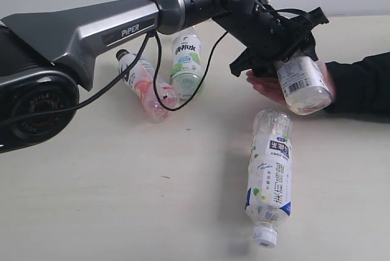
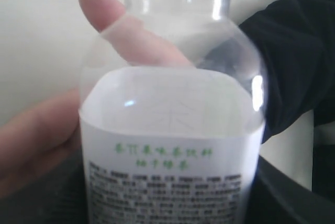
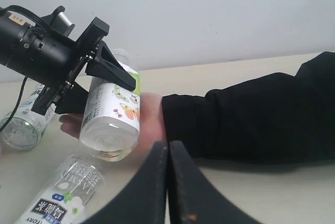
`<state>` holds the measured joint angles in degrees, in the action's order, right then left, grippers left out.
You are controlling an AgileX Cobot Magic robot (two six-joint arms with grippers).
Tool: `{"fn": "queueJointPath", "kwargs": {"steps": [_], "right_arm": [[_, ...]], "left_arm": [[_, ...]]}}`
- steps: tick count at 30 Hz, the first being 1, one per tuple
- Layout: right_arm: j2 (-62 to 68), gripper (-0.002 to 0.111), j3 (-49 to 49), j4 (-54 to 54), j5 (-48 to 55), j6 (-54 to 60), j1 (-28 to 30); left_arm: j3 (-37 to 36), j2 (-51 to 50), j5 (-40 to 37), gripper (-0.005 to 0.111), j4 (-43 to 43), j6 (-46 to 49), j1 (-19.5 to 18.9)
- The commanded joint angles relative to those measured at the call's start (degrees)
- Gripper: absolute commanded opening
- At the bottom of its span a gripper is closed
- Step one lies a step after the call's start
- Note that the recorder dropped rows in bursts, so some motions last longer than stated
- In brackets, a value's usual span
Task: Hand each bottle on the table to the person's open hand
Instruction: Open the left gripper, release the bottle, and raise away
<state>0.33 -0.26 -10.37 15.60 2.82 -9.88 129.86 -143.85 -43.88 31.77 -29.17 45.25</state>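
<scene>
As left gripper (image 1: 283,53) clamps one bottle (image 1: 301,84), one hand (image 1: 265,85), seemingly three bottles (image 1: 270,169) (image 1: 186,60) (image 1: 146,87) lying

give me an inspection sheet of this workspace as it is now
surface: table pale, matte, a few dark specks
job's things: white-label bottle held over the hand, contact unclear; blue-label bottle, green-label bottle and pink bottle lie on the table
clutter: nothing seen
grippers: left gripper clamped on the white-label bottle; right gripper shut, empty
cables: black cable loops from the left arm down in front of the pink and green-label bottles
surroundings: plain wall; black sleeve on the person's arm
</scene>
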Motion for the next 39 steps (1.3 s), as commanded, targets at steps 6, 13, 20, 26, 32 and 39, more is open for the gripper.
{"fn": "queueJointPath", "kwargs": {"steps": [6,13,20,26,32,39], "right_arm": [[-0.3,0.0,0.3,-0.1,-0.3,-0.1,0.3],[-0.3,0.0,0.3,-0.1,-0.3,-0.1,0.3],[-0.3,0.0,0.3,-0.1,-0.3,-0.1,0.3],[-0.3,0.0,0.3,-0.1,-0.3,-0.1,0.3],[-0.3,0.0,0.3,-0.1,-0.3,-0.1,0.3],[-0.3,0.0,0.3,-0.1,-0.3,-0.1,0.3]], "left_arm": [[0.4,0.3,0.0,0.075,-0.1,0.9,-0.3],[0.4,0.3,0.0,0.077,-0.1,1.9,-0.7],[0.9,1.2,-2.5,0.077,0.0,3.7,-2.8],[0.9,4.2,-7.9,0.077,0.0,7.1,-5.2],[0.9,7.6,-14.1,0.077,-1.2,11.7,-7.7],[0.9,11.5,-21.5,0.077,-5.8,19.3,-10.2]]}}
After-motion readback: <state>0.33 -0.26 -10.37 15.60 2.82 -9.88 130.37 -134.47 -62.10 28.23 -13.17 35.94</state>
